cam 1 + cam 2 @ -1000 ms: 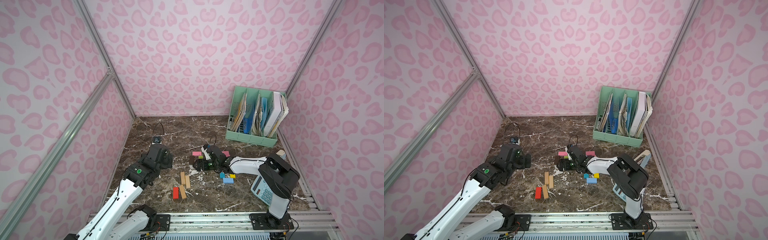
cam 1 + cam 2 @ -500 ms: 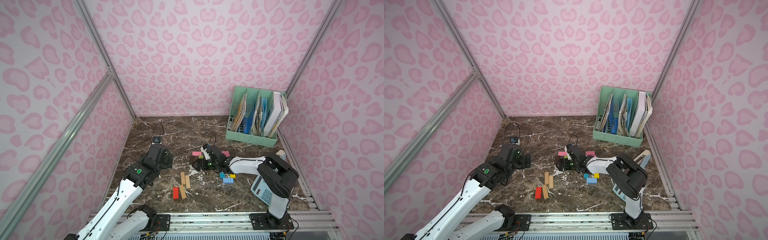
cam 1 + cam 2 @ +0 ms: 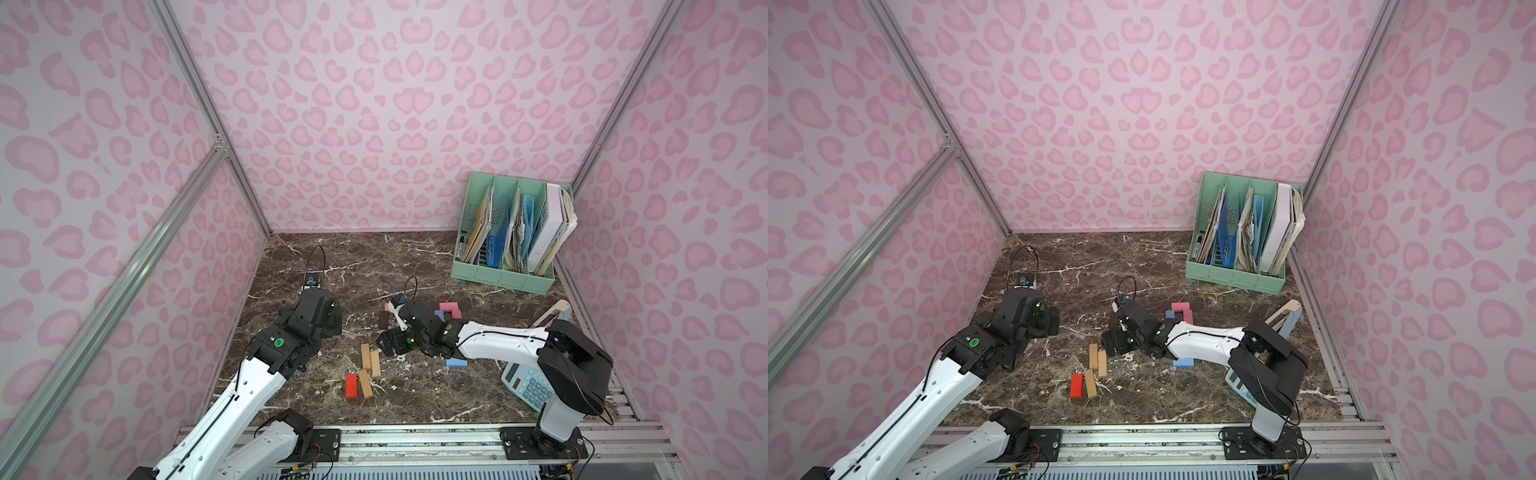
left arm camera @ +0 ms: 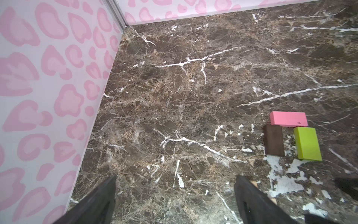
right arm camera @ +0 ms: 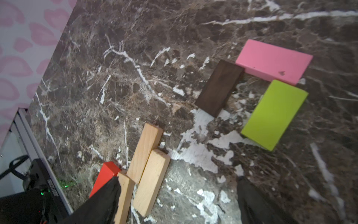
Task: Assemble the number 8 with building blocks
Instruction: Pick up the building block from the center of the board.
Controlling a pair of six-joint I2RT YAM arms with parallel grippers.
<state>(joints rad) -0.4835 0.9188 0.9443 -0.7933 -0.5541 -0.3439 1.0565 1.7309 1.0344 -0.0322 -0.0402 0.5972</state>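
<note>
In both top views your right arm's black wrist covers the centre of the dark marble tabletop (image 3: pixel 415 257). The right gripper (image 5: pixel 178 180) is therefore hard to make out there. The dark brown wooden block (image 3: pixel 383 319) shows beside it at mid-frame, and the lime-green wooden block (image 5: pixel 274 115) appears only in the wrist views. The pale blue calculator (image 3: pixel 525 384) at lower right is partly behind the arm's elbow. The right wrist view shows both dark fingers spread wide with nothing between them. One finger cuts off the ends of the red wooden block (image 5: pixel 105 174) and of one of the three plain tan wooden blocks (image 5: pixel 144 153). The pink wooden block (image 5: pixel 274 62) lies across the ends of the brown and green ones, ahead of the fingertips and clear of them. A light blue wooden block (image 3: pixel 456 363) lies just below the forearm in frame. Your left gripper (image 4: pixel 175 178) is equally wide and empty, over bare marble left of the blocks.
</note>
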